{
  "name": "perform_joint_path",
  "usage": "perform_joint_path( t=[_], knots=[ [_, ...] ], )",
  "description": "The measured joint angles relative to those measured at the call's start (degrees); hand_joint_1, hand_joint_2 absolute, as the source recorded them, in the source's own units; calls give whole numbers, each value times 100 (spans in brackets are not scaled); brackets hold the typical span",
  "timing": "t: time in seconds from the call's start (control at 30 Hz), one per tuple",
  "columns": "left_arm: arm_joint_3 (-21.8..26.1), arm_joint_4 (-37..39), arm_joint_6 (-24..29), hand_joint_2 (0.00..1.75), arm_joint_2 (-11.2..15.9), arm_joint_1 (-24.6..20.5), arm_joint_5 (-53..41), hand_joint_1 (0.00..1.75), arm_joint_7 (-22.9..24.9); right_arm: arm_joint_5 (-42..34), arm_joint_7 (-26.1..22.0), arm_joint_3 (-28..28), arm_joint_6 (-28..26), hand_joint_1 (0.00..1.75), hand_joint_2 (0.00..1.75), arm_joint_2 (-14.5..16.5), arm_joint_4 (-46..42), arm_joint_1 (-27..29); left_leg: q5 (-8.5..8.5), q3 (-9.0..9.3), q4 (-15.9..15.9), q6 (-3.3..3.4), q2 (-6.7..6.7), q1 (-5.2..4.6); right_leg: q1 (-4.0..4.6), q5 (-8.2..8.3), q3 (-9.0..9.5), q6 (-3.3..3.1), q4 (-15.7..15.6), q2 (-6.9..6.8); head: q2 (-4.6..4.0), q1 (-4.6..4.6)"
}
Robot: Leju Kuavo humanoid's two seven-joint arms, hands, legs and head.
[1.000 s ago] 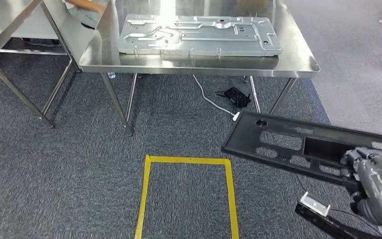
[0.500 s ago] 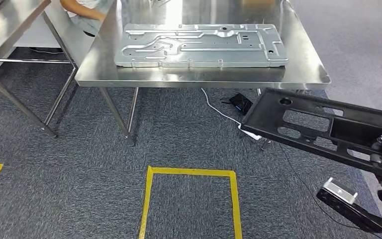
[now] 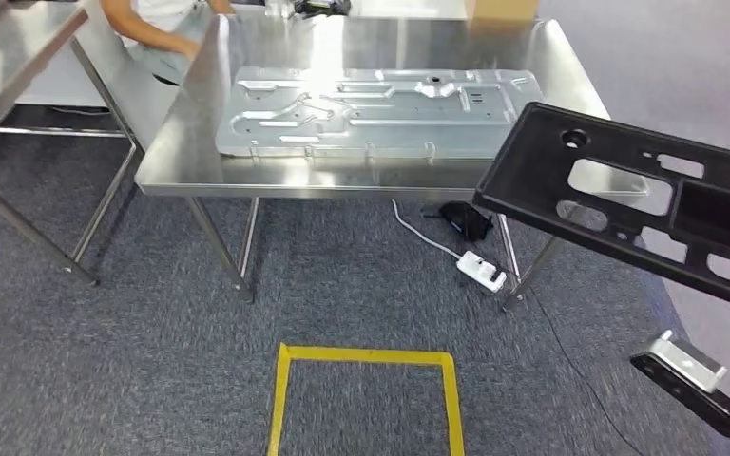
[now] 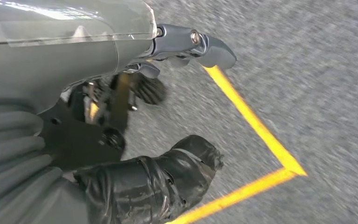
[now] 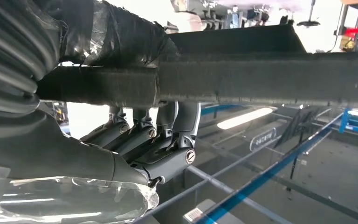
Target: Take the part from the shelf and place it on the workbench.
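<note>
Workbench (image 3: 190, 171): we took this steel table as our landmark; it stood on grey carpet, a person's arm (image 3: 157, 33) at its far left corner.
Metal panel (image 3: 371, 109): we saw it lying flat across the workbench top, embossed and pale.
Black part (image 3: 627, 204): we found it held in the air, tilted, its near corner overlapping the workbench's right front corner, not resting on it.
Yellow floor tape (image 3: 366, 359): we noted a rectangle marked on the carpet, in front of the workbench.
Right hand (image 5: 121, 116): we saw it clamped on the black part's edge, thumb on one face and fingers (image 5: 168, 140) curled against the other.
Left hand (image 4: 135, 140): we recorded it hanging over carpet and tape, holding nothing, thumb and fingers apart.
Power strip (image 3: 481, 270): white, on the floor under the workbench's right side.
</note>
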Motion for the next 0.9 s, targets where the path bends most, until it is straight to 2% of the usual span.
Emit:
perform_joint_path(
  t=[0.07, 0.1, 0.13, 0.17, 0.2, 0.23, 0.27, 0.3, 0.33, 0.37, 0.43, 0.47, 0.5, 0.6, 0.63, 0.67, 0.7, 0.77, 0.8, 0.83, 0.9],
  knots=[
    [1, 0, -9, 175, 8, -10, -13, 0, 2, -28, 0, 7, 1, 175, 175, -1, 11, -14, -94, 99, -13, 25, -1, 1, -4, -228, -452, 27, 603, -14, -1, 10],
    [2, 1, -20, 175, 14, -8, -22, 0, 6, -72, -2, 13, 1, 175, 175, -1, 28, -37, -150, 155, -13, 25, -4, 2, -7, -333, -674, 36, 809, -15, -1, 10],
    [2, 1, -39, 175, 18, -2, -36, 0, 12, -138, -7, 20, 0, 175, 175, -1, 58, -83, -213, 223, -13, 21, -8, 1, -9, -364, -831, 46, 866, -17, -1, 10],
    [2, 1, -68, 175, 20, 5, -51, 0, 21, -215, -16, 25, -6, 175, 175, -1, 107, -158, -282, 307, -13, 12, -14, 2, -9, -281, -911, 54, 752, -19, -1, 10],
    [2, 1, -102, 175, 21, 8, -64, 0, 31, -282, -29, 31, -19, 175, 175, -3, 167, -254, -356, 403, -13, -1, -19, 3, -10, -67, -917, 56, 485, -22, -1, 12],
    [1, 1, -141, 175, 21, 13, -79, 0, 41, -327, -44, 40, -37, 175, 175, -4, 239, -364, -431, 479, -18, -20, -24, 5, -9, 264, -885, 47, 162, -24, -1, 15],
    [-1, 2, -183, 175, 22, 11, -95, 0, 52, -350, -66, 68, -62, 175, 175, 0, 332, -495, -496, 551, -18, -44, -29, 4, 3, 525, -872, 26, -106, -27, -1, 9],
    [-4, 3, -223, 175, 25, 3, -110, 0, 63, -354, -87, 106, -86, 175, 175, 1, 429, -638, -549, 588, -25, -71, -31, 2, 24, 714, -860, -10, -281, -29, 0, 8],
    [-8, 4, -263, 175, 28, -5, -127, 0, 74, -347, -107, 152, -104, 175, 175, 3, 534, -786, -585, 619, -34, -101, -31, 0, 44, 799, -863, -57, -361, -28, 0, 8],
    [-11, 4, -299, 175, 35, -19, -140, 0, 83, -334, -126, 206, -117, 175, 175, 6, 640, -942, -599, 655, -41, -129, -30, -2, 60, 756, -861, -104, -380, -30, 0, 4],
    [-14, 4, -351, 175, 63, -36, -164, 0, 96, -291, -152, 327, -125, 175, 175, 8, 830, -1235, -624, 700, -13, -187, -26, -14, 34, 715, -749, -184, -449, -22, -1, 8],
    [-15, 3, -369, 175, 76, -45, -173, 0, 100, -265, -165, 403, -130, 175, 175, 10, 918, -1364, -631, 642, 117, -219, -19, -14, 17, 684, -670, -216, -481, -26, -1, -3],
    [-16, 3, -384, 175, 86, -52, -184, 0, 109, -240, -176, 485, -134, 175, 175, 13, 998, -1475, -661, 507, 351, -254, -12, -7, 2, 649, -588, -242, -513, -29, -1, -12],
    [-19, 2, -411, 175, 89, -60, -205, 0, 145, -199, -192, 740, -146, 175, 175, 30, 1193, -1712, -904, -233, 1278, -331, 12, 41, -1, 488, -382, -274, -551, -50, -1, -27],
    [-20, 3, -416, 175, 89, -55, -213, 0, 159, -197, -192, 824, -151, 175, 175, 42, 1249, -1769, -947, -426, 1405, -341, 16, 47, 0, 420, -300, -271, -554, -52, -1, -26],
    [-20, 3, -420, 175, 90, -44, -219, 0, 173, -201, -192, 902, -156, 175, 175, 55, 1300, -1819, -886, -537, 1359, -338, 18, 47, 4, 346, -201, -269, -555, -51, -1, -27],
    [-20, 4, -423, 175, 93, -32, -223, 0, 186, -208, -190, 977, -157, 175, 175, 69, 1348, -1867, -683, -571, 1138, -316, 19, 41, 12, 265, -87, -266, -557, -51, -1, -28],
    [-20, 5, -429, 175, 120, -2, -227, 0, 207, -215, -179, 1138, -143, 175, 175, 104, 1444, -1985, -44, -554, 541, -213, 20, -2, 24, 105, 120, -255, -570, -51, -1, -9],
    [-21, 7, -434, 175, 138, 3, -228, 0, 216, -207, -173, 1231, -120, 175, 175, 126, 1488, -2069, 161, -535, 344, -149, 20, -40, 17, 46, 192, -237, -590, -41, 0, 13],
    [-21, 8, -440, 175, 155, 3, -231, 0, 227, -196, -167, 1339, -87, 175, 175, 153, 1531, -2149, 280, -508, 218, -90, 16, -80, -3, 3, 247, -207, -613, -35, 0, 32],
    [-24, 9, -452, 175, 172, -12, -240, 0, 244, -158, -159, 1573, -8, 175, 175, 194, 1602, -2295, 236, -385, 74, -5, 6, -132, -29, 3, 346, -137, -632, -23, 0, 40]
  ],
)
